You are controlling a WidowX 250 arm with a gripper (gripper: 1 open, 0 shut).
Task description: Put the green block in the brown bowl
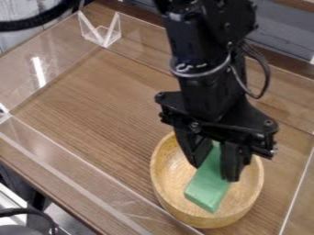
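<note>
The gripper (pixel 221 158) is clenched on the green block (pixel 208 186), which hangs tilted inside the brown bowl (pixel 168 184) at about five o'clock on the desk (pixel 92 101). Placing looks nearly done; next it should release, then lift clear of the rim

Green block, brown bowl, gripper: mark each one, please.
green block (pixel 208 191), camera view, lower flat face.
brown bowl (pixel 163 178), camera view, left rim.
gripper (pixel 218 165), camera view, between the fingertips, shut on the block.
</note>
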